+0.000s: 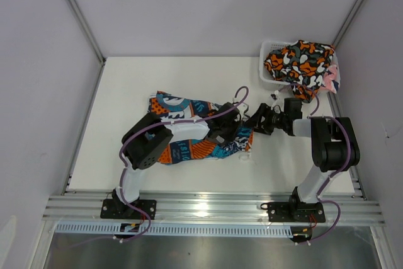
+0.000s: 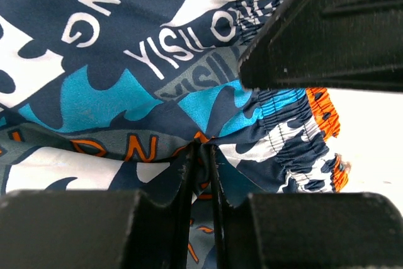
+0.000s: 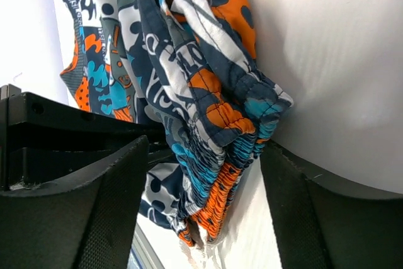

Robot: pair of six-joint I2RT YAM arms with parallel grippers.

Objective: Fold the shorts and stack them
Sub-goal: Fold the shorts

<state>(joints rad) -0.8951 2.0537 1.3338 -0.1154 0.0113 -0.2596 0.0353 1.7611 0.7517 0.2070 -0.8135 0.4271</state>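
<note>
My left claw (image 2: 201, 155) pinches the blue shorts (image 1: 189, 149) on the surface (image 1: 126, 92). My right claw (image 3: 204, 200) stands open around their waistband (image 3: 217, 187). I judge folding barely begun, and the other shorts (image 1: 299, 61) sit in the basket (image 1: 269, 48).

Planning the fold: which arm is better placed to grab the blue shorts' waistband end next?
Right. The right gripper stands open with the waistband end of the blue shorts between its jaws; it likely only needs to close. The left gripper is shut on their fabric.
</note>
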